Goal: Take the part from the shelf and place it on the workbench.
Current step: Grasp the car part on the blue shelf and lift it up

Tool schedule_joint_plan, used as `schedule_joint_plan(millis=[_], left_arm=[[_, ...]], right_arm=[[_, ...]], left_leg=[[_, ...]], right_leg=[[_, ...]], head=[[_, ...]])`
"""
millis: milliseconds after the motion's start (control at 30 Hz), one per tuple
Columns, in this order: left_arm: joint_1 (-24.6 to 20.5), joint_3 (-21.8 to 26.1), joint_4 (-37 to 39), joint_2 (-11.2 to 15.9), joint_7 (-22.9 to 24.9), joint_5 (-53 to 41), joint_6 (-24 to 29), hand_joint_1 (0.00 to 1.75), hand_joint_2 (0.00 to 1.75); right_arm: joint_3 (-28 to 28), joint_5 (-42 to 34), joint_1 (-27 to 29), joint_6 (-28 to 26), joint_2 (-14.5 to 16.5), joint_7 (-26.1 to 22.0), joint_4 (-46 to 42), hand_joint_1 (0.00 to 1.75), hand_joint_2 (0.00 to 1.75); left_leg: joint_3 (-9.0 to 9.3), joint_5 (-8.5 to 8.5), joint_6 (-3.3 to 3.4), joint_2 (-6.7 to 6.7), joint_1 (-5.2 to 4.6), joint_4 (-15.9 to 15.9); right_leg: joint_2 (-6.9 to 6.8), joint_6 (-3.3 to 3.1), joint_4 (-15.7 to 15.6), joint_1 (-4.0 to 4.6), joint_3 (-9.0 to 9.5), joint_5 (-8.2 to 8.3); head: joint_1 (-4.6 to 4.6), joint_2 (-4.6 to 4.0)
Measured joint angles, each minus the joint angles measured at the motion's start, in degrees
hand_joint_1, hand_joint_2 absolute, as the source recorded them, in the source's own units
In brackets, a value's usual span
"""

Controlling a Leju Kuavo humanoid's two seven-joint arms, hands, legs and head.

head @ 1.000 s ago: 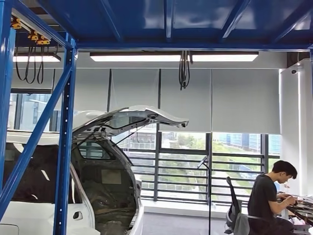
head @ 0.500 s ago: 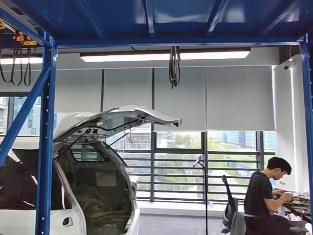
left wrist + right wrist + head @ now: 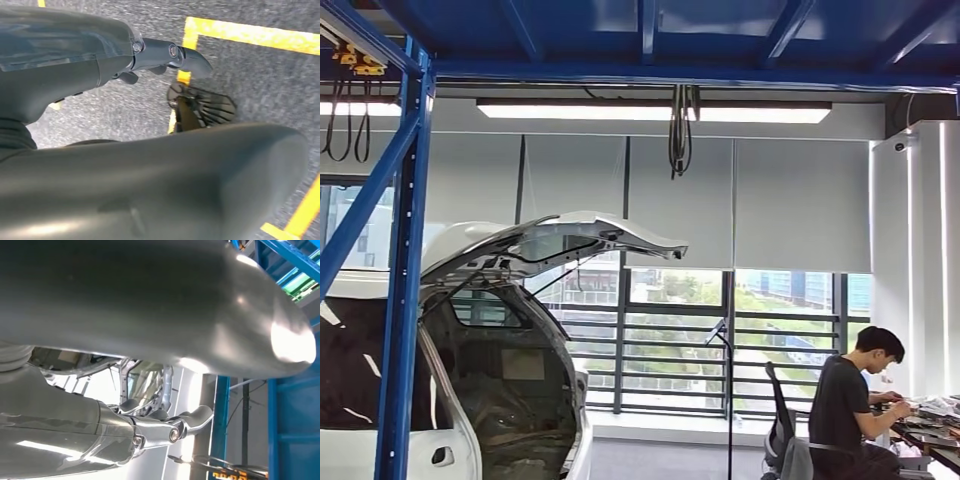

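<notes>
A white car (image 3: 471, 440) stands beside blue framing (image 3: 404, 300); yellow lines (image 3: 249, 34) cross the grey floor (image 3: 264, 80).

The whole head view swings: the blue rack upright (image 3: 404, 300), white car (image 3: 509, 340) and seated person (image 3: 852, 410) slide toward 9 o'clock.

A car-assembly workshop: blue steel racking (image 3: 404, 300), white car body (image 3: 509, 330) with raised tailgate

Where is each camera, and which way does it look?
Head view: high on the robot, facing forward at a white car with its hatch raised and a blue steel post.
Left wrist view: behind the left hand, facing the grey floor's yellow lines.
Right wrist view: behind the right hand, facing that car and blue posts, shared with the head view.
</notes>
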Motion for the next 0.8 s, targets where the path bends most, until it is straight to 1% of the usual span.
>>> schedule_joint_plan(millis=[33, 67, 100, 167, 300, 433, 467, 533, 600, 700, 800], left_arm=[[-0.06, 0.00, 0.01, -0.01, -0.04, 0.02, -0.02, 0.00, 0.00], [-0.09, 0.00, 0.01, 0.00, -0.08, 0.04, -0.03, 0.00, 0.00], [-0.09, 0.00, 0.01, 0.01, -0.09, 0.07, -0.04, 0.00, 0.00], [-0.07, 0.00, 0.01, 0.03, -0.22, 0.22, -0.02, 0.00, 0.00], [-0.14, 0.07, 0.02, 0.01, -0.61, 1.17, 0.26, 0.00, 0.00], [-0.15, 0.10, 0.02, 0.01, -0.64, 1.40, 0.31, 0.00, 0.00], [-0.15, 0.15, 0.02, 0.01, -0.64, 1.56, 0.34, 0.00, 0.00], [-0.14, 0.45, 0.01, 0.01, -0.67, 2.08, 0.42, 0.00, 0.00], [-0.09, 0.82, 0.01, 0.01, -0.68, 2.46, 0.42, 0.00, 0.00], [-0.02, 1.08, 0.01, 0.01, -0.68, 2.65, 0.37, 0.00, 0.00], [-0.04, 1.43, 0.02, -0.01, -0.59, 2.87, 0.35, 0.00, 0.00]], right_arm=[[0.00, 0.10, -0.01, -0.01, 0.02, 0.08, 0.07, 0.00, 0.00], [0.00, 0.17, -0.02, -0.01, 0.05, 0.20, 0.16, 0.00, 0.00], [0.00, 0.20, -0.01, 0.00, 0.08, 0.38, 0.26, 0.00, 0.00], [-0.02, -0.08, 0.02, 0.06, 0.13, 1.24, 0.41, 0.00, 0.00], [-0.06, -1.24, 0.07, 0.18, 0.14, 5.45, 1.15, 0.00, 0.00], [-0.05, -1.31, 0.10, 0.18, 0.13, 6.50, 1.45, 0.00, 0.00], [-0.05, -1.33, 0.14, 0.13, 0.06, 7.42, 1.81, 0.00, 0.00], [0.14, -1.54, 0.22, -0.11, -2.34, 13.18, 4.46, 0.00, 0.00], [0.36, -2.09, 0.24, -0.20, -5.92, 18.34, 7.67, 0.00, 0.00], [0.47, -3.26, 0.18, 0.00, -9.17, 20.37, 10.39, 0.00, 0.00], [0.72, -2.14, -0.27, -1.44, -11.67, 24.12, 12.98, 0.00, 0.00]], left_leg=[[0.38, -0.35, -0.22, -0.03, -0.04, 0.01], [0.50, -0.64, -0.39, -0.05, -0.11, 0.07], [0.43, -0.79, -0.50, -0.04, -0.16, 0.07], [0.42, -0.89, -0.55, 0.01, -0.23, -0.05], [0.79, -0.87, -0.59, 0.04, -0.23, -0.73], [0.84, -0.87, -0.60, 0.04, -0.23, -0.83], [0.87, -0.86, -0.63, 0.04, -0.23, -0.90], [0.92, -0.82, -0.78, 0.04, -0.23, -1.06], [0.94, -0.79, -0.96, 0.03, -0.26, -1.14], [0.99, -0.79, -1.02, 0.03, -0.36, -1.13], [1.04, -0.79, -1.02, 0.03, -0.49, -1.13]], right_leg=[[-0.06, -0.37, -3.17, 0.18, 1.06, 1.79], [-0.10, -0.56, -5.43, 0.30, 1.81, 2.47], [-0.06, -0.65, -6.16, 0.40, 2.03, 2.26], [0.14, -0.61, -6.86, 0.40, 2.19, 1.88], [0.21, -1.02, -6.79, 0.44, 2.21, 1.61], [0.21, -1.10, -6.79, 0.45, 2.21, 1.57], [0.21, -1.14, -6.79, 0.45, 2.21, 1.54], [0.18, -1.24, -6.78, 0.46, 2.25, 1.48], [0.15, -1.27, -6.77, 0.46, 2.31, 1.46], [0.14, -1.27, -6.79, 0.39, 2.42, 1.47], [0.14, -1.26, -6.81, 0.27, 2.48, 1.47]], head=[[-0.01, 0.01], [-0.01, 0.03], [-0.01, 0.04], [-0.01, 0.05], [-0.01, 0.02], [-0.01, 0.02], [-0.01, 0.02], [-0.01, 0.01], [-0.01, 0.00], [-0.01, 0.00], [-0.01, 0.00]])
